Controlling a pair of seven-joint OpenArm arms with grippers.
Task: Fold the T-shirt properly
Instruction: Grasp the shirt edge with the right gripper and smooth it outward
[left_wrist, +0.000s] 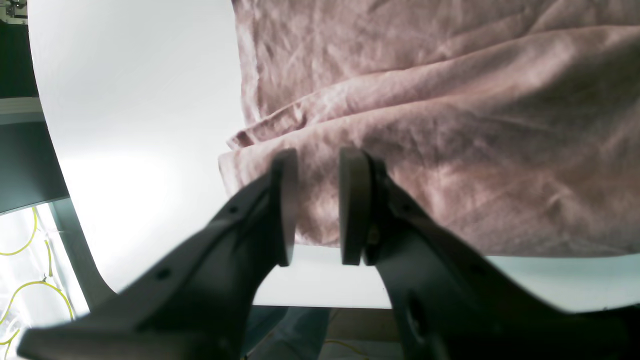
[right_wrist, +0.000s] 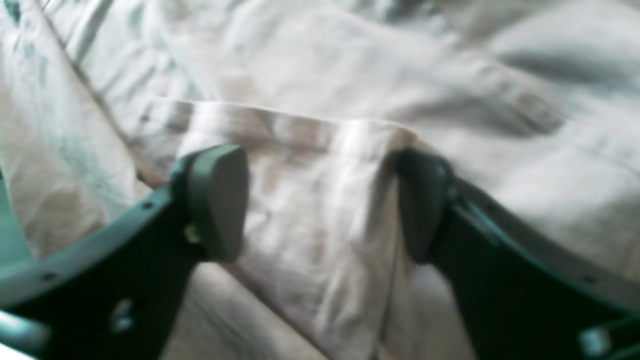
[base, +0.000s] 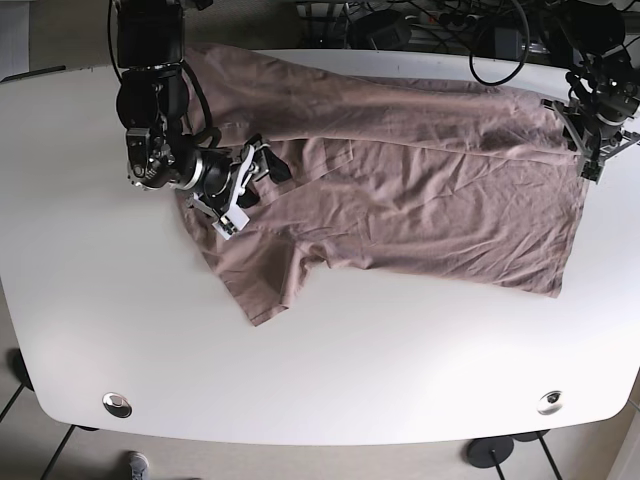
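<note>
Right gripper (right_wrist: 320, 202) jaws spread wide over a sleeve fold, grasping nothing. Left gripper (left_wrist: 317, 205) jaws nearly closed at the hem edge, grip unclear. T-shirt (base: 400, 190) lies spread across the white table (base: 330, 380).

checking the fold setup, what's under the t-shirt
The T-shirt lies spread on the white table, which shows bare all around it. Whatever sits beneath the cloth itself is covered and cannot be seen.

Base overhead; wrist views close on T-shirt (base: 400, 190).
</note>
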